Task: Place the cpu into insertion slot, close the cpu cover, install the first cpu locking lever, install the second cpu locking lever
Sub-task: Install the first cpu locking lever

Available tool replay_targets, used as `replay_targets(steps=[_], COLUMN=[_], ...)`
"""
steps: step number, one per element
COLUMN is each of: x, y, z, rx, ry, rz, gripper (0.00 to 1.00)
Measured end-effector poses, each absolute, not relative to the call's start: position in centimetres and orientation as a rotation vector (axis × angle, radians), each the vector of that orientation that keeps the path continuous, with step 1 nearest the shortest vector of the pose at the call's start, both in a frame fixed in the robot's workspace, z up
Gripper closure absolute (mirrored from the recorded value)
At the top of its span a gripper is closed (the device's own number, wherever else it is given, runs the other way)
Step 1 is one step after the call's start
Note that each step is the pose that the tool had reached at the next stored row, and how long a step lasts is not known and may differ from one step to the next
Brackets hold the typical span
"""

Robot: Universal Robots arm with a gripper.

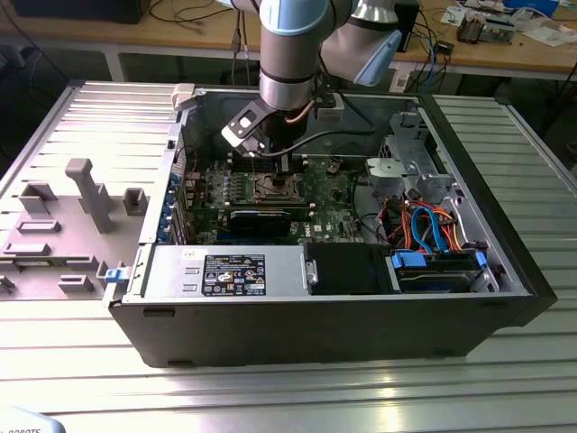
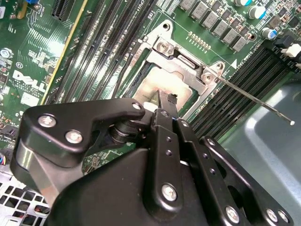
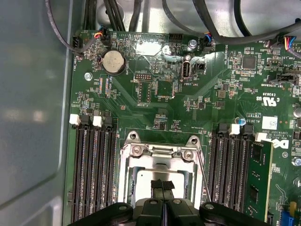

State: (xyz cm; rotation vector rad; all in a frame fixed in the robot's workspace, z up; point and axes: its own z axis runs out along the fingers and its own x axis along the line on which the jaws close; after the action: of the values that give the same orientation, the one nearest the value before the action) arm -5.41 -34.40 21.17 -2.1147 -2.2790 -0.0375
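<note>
Gripper [image 3: 163, 187]: pressed together, pinching nothing, above socket | cpu [image 3: 143, 178]: seated in insertion slot [image 3: 123, 162]; cpu cover [image 3: 162, 151] apparently lowered | locking lever [image 2: 254, 101]: unlatched, jutting free | Handling: likely press cover's metal edge squarely, never chip.

There is room to come down on the cover [image 3: 126, 174] from above, but memory slots [image 3: 94, 174] crowd both its sides, a thin lever [image 2: 254, 100] sticks out and cables [image 3: 221, 33] lie near
</note>
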Motion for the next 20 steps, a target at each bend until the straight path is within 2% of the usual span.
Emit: replay_targets(steps=[20], x=[-5.41], y=[-34.40], z=[21.51], rx=[-2.115], ry=[-2.279], rz=[-0.038], gripper=[0.89])
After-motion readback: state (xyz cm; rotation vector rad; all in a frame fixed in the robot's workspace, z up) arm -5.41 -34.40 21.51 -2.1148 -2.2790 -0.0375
